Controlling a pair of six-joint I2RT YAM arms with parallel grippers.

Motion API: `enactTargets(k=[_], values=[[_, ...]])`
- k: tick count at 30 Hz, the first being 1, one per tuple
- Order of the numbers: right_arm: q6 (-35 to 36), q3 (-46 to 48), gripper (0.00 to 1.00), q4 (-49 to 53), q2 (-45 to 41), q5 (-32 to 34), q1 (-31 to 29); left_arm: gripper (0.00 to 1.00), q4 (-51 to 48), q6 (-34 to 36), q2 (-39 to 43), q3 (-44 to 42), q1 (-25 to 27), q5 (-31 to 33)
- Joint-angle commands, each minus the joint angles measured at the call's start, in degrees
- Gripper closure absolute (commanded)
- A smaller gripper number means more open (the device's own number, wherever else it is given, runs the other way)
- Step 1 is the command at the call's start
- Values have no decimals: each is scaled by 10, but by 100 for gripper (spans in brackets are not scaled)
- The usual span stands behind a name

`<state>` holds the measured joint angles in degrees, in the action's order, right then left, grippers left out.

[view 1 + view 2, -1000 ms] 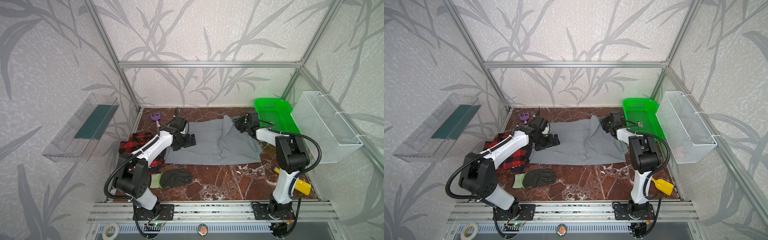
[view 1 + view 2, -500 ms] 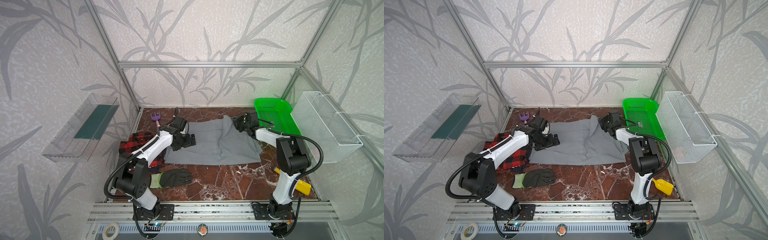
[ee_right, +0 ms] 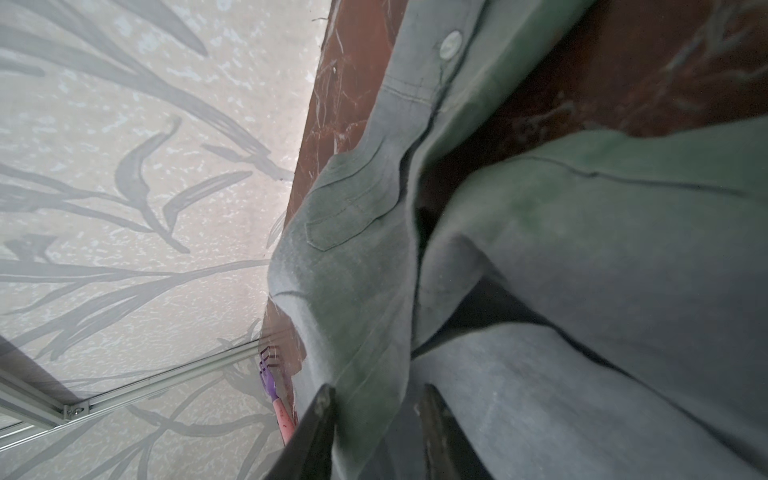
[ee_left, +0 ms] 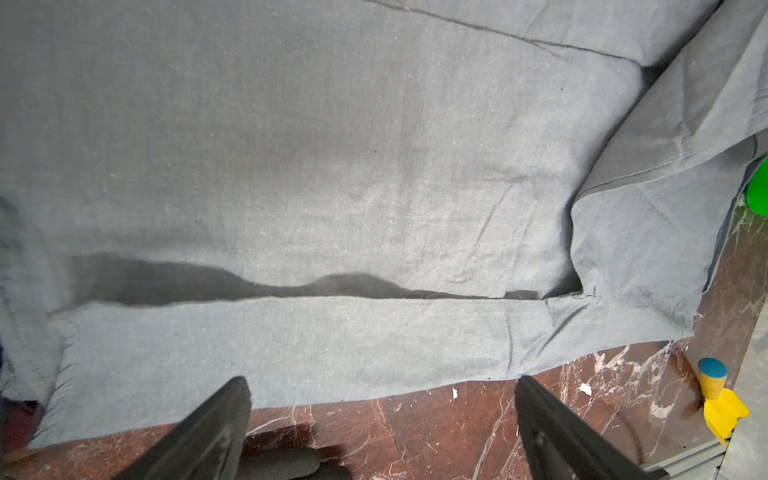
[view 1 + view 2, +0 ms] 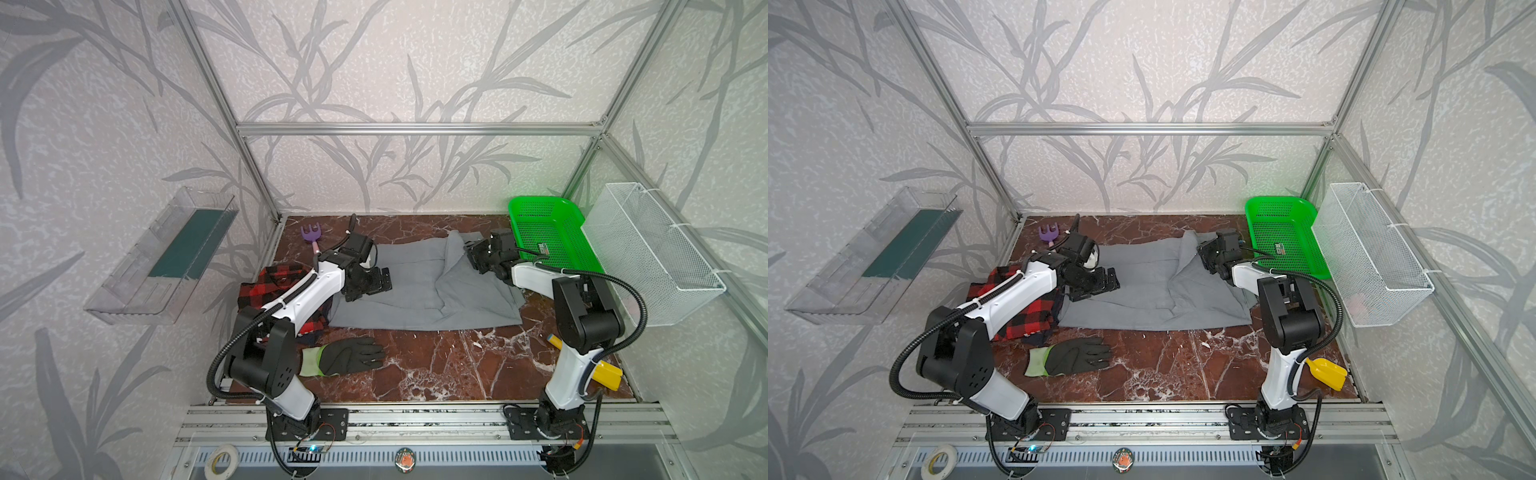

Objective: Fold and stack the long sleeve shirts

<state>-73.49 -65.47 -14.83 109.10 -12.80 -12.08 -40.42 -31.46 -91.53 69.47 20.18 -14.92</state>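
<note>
The grey long sleeve shirt (image 5: 415, 291) (image 5: 1142, 291) lies spread across the back of the marble table, one sleeve folded along its near edge (image 4: 291, 340). A ridge of it stands up at the right. My right gripper (image 5: 471, 257) (image 3: 376, 388) is at that ridge, jaws a little apart, with a loose fold of grey cloth (image 3: 365, 332) between them. Open wide, my left gripper (image 5: 374, 286) (image 4: 382, 382) hovers over the shirt's left end and holds nothing. The red-and-black plaid shirt (image 5: 266, 286) (image 5: 1025, 316) lies bunched at the left, partly under my left arm.
A black glove with a yellow-green cuff (image 5: 349, 355) lies in front of the shirts. A purple toy rake (image 5: 309, 237) is at the back left, a green basket (image 5: 540, 201) at the back right, a white wire basket (image 5: 652, 245) on the right wall, a yellow scoop (image 5: 606, 372) by the right arm's base.
My right gripper's jaws have spread a little around the grey fold and it has edged slightly toward the front. The left arm and the shirts have not moved.
</note>
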Motion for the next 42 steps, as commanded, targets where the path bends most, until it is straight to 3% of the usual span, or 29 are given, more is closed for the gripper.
enactTargets(k=[1, 6, 13, 20, 27, 32, 37, 42], values=[[8, -39, 64, -20, 26, -14, -1, 1, -7, 6, 15, -2, -2, 0], [28, -78, 72, 1, 44, -8, -3, 1, -7, 6, 17, -2, -3, 5], [37, -74, 100, -9, 30, -20, -5, 1, -8, 8, 18, -1, -7, 1], [149, -55, 100, 75, -73, 37, -44, 1, -6, 6, 25, -3, -7, -1], [343, -47, 100, 200, -174, 185, -123, 1, -3, 3, 33, -7, -6, -8], [481, -28, 100, 225, -217, 315, -215, 1, 0, 3, 40, -9, -6, -8], [519, -7, 100, 254, -217, 325, -281, 1, 2, 0, 40, -9, -6, -12], [507, -6, 70, 295, -197, 268, -297, 1, 4, -1, 39, -11, -6, -15]])
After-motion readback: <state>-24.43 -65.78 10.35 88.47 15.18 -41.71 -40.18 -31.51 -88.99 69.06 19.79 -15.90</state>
